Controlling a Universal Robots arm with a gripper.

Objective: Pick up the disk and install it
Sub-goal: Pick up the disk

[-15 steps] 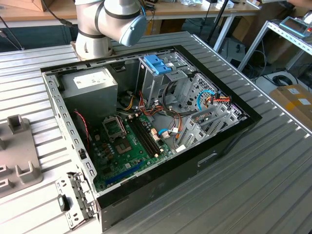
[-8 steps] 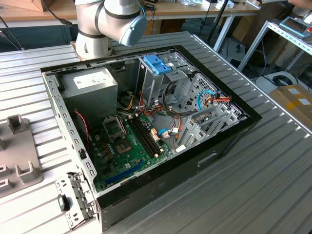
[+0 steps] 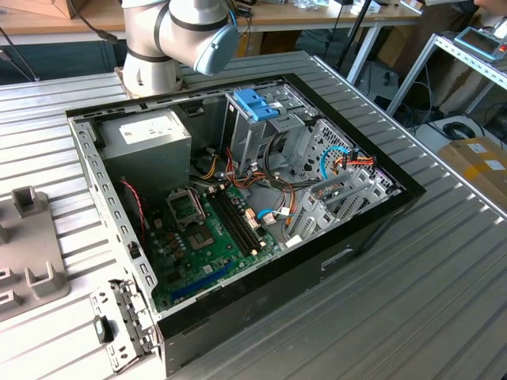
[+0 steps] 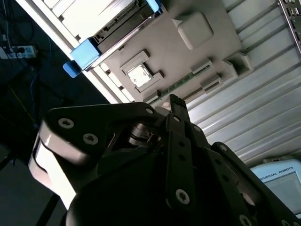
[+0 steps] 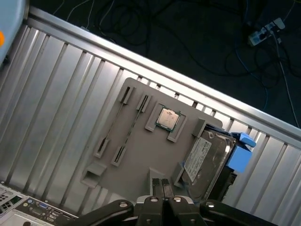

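The disk [image 5: 207, 162] stands upright at one edge of the grey holder plate [image 5: 136, 155] on the ribbed worktop [image 5: 51, 99]; the end effector [image 5: 161, 184] hovers above the plate, closed and empty. The disk is probably stiff, rather heavy and sensitive to shocks, so the short blue tabs at its ends seem the safest hold. Raised stops [image 5: 199, 127] of the plate stand against it, and a processor chip [image 5: 166, 118] sits near

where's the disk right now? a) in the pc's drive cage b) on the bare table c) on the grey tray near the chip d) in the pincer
c: in the first wrist view the disk stands at one edge of the grey tray, near the chip, clear of the pincer.
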